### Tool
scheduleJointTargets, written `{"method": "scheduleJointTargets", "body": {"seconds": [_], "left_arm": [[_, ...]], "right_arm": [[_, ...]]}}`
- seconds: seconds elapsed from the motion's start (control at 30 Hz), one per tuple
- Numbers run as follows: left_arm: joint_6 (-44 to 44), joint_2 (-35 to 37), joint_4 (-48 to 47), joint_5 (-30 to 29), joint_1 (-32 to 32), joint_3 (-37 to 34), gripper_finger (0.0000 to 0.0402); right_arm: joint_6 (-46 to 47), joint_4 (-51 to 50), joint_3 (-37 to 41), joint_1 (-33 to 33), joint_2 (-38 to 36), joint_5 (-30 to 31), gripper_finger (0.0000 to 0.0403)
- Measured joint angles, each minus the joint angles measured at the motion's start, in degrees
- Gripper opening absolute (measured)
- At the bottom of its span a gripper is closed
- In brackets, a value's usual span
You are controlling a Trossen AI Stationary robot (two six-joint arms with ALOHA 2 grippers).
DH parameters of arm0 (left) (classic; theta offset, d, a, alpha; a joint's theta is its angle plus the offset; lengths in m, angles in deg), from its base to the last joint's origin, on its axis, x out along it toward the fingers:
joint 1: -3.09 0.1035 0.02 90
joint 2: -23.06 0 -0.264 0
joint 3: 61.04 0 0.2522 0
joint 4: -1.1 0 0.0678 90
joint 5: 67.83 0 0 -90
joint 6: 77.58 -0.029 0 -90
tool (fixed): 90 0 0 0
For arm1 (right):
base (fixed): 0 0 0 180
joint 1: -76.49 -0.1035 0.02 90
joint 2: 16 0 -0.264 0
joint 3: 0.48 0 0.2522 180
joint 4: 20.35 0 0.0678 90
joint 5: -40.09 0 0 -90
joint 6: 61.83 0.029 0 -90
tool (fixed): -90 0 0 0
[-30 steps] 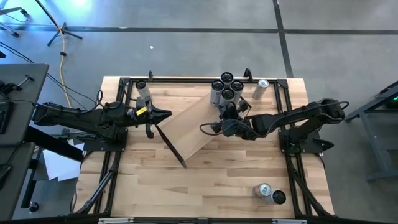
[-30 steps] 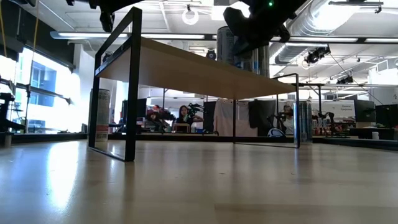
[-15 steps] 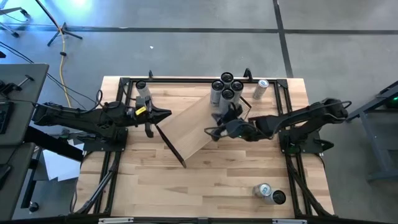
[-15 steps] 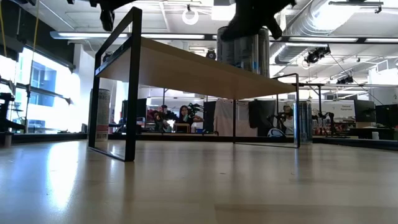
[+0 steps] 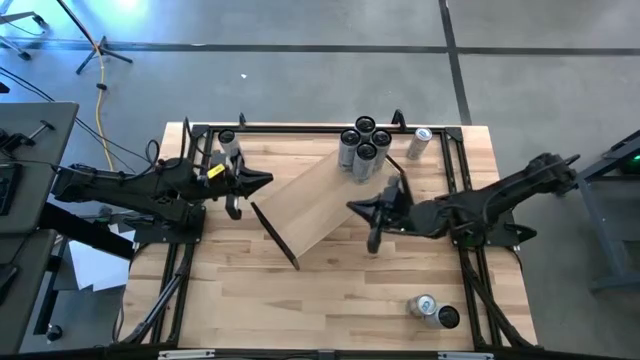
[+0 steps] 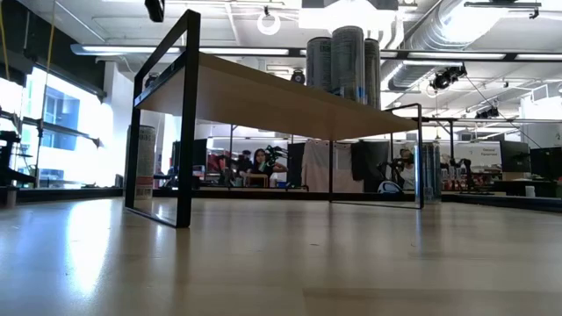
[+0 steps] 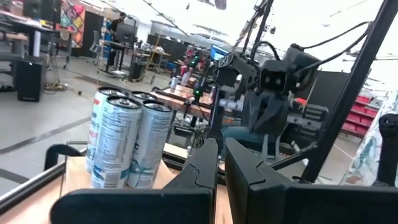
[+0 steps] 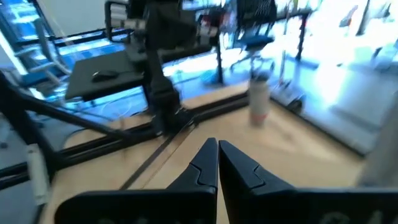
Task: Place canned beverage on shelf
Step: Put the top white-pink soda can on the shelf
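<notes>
Your four tall silver cans [image 5: 363,143] are standing clustered at the far end of the pale shelf [image 5: 320,205]; your right gripper [image 5: 366,207] and left gripper [image 5: 258,181] are sitting closed, empty.

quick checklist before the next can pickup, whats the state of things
1. Right gripper empty and shut: ok.
2. Left gripper shut, parked by the shelf's left end: ok.
3. Four cans upright in a cluster on the shelf: ok.
4. Shelf standing level on its brackets: ok.
5. Next cans available: two at the table's near right, one by the far right corner, one behind the left gripper: ok.
6. Free room on the shelf: ok.
</notes>
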Motion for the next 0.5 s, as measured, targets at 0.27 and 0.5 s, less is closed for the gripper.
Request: {"method": "scheduleJointTargets", "body": {"seconds": [0.27,0.5], "left_arm": [[0.4,0.0,2.4,-4.4,0.0,0.0,0.0003],[0.6,0.0,5.8,-5.7,0.0,0.0,0.0003]], "right_arm": [[-13.9,-5.2,0.0,3.6,-11.0,-2.2,0.0000],[-17.8,-16.5,0.1,11.8,-21.0,-15.0,0.0000]]}}
